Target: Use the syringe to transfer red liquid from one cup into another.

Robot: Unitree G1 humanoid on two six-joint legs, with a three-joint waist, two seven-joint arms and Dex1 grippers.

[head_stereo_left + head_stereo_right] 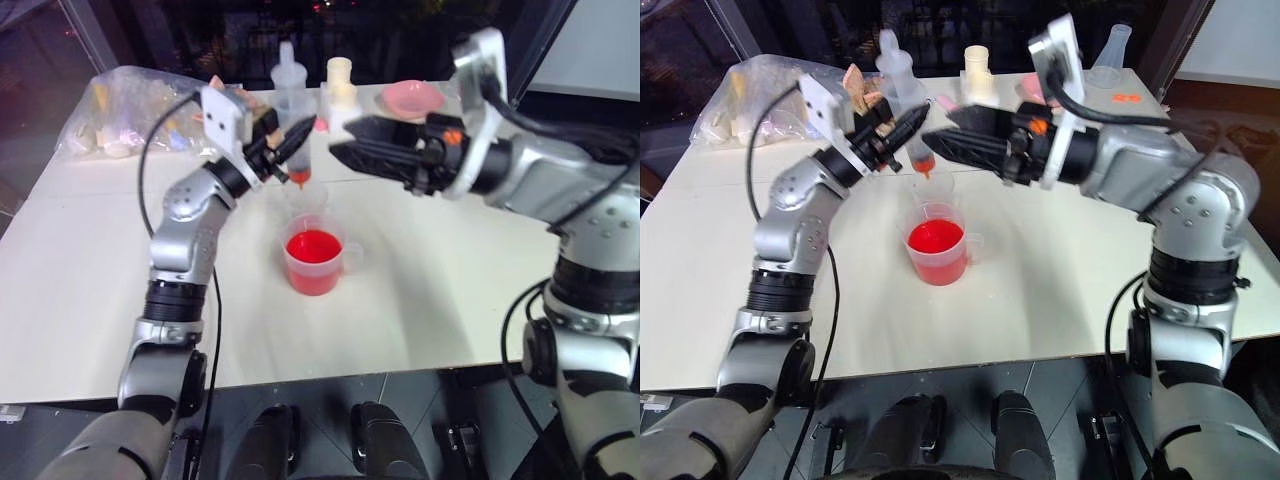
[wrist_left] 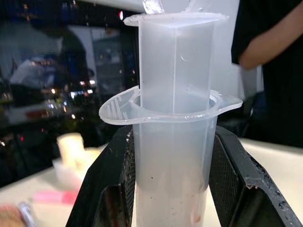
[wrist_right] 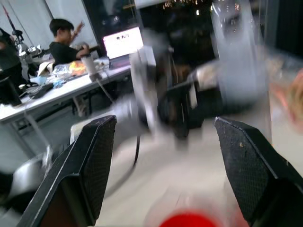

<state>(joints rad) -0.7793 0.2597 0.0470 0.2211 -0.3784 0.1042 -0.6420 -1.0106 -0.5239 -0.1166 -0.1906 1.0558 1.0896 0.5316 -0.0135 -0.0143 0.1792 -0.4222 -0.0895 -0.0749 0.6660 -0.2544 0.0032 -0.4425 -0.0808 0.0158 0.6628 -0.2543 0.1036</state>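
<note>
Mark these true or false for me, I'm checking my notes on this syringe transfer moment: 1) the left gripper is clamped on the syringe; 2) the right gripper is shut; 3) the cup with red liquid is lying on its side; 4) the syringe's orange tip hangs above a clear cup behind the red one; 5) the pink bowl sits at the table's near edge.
1) True: the left gripper is shut on the syringe.
2) False: the right gripper is open and holds nothing.
3) False: the cup with red liquid stands upright on the table.
4) True: the tip points down over the clear cup.
5) False: the pink bowl sits at the far side.
</note>
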